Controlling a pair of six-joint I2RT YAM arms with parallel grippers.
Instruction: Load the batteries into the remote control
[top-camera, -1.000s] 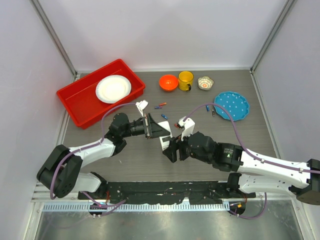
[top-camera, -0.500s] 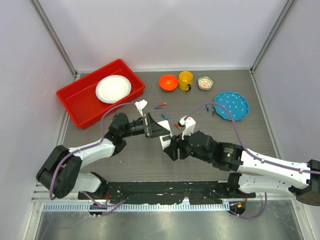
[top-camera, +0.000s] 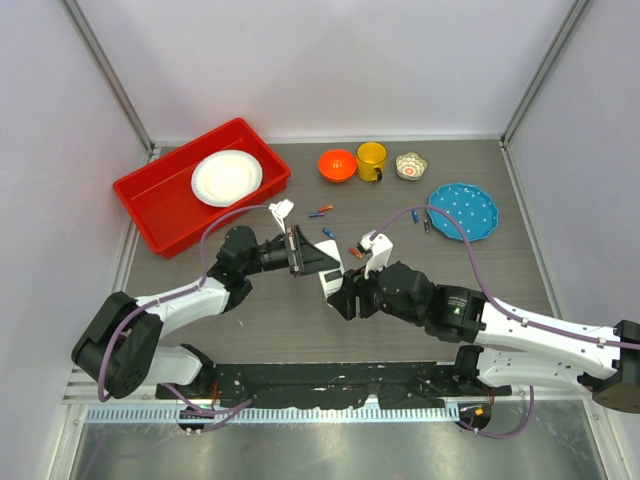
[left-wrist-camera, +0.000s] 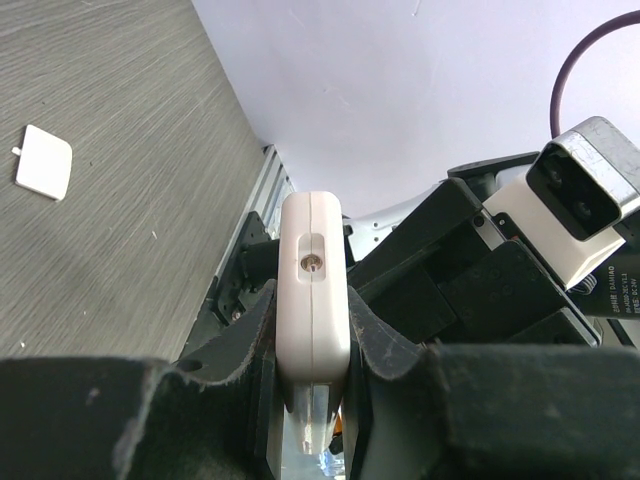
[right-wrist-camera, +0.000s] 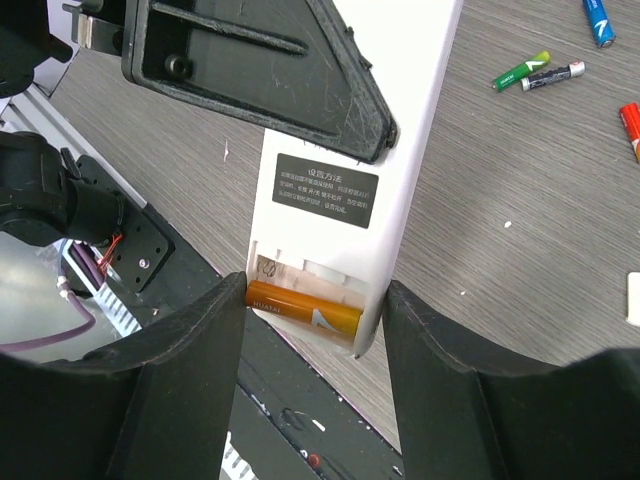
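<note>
My left gripper (top-camera: 318, 262) is shut on the white remote control (top-camera: 331, 281) and holds it edge-on above the table; in the left wrist view the remote (left-wrist-camera: 313, 290) sits pinched between the fingers. Its back faces the right wrist camera with the compartment open. An orange battery (right-wrist-camera: 300, 305) lies across the open compartment, its left end against one finger of my right gripper (right-wrist-camera: 312, 330); the other finger rests on the remote's side (right-wrist-camera: 400, 110). Loose batteries (top-camera: 320, 211) lie on the table; green (right-wrist-camera: 520, 70) and blue (right-wrist-camera: 598, 18) ones show. The white cover piece (top-camera: 283, 209) lies apart.
A red bin (top-camera: 150, 200) with a white plate (top-camera: 226, 177) stands at the back left. An orange bowl (top-camera: 337, 164), yellow mug (top-camera: 371, 159), small patterned bowl (top-camera: 410, 165) and blue plate (top-camera: 463, 210) line the back right. The cover also shows in the left wrist view (left-wrist-camera: 44, 161).
My right gripper has crept slightly. The left arm holds the remote almost still.
</note>
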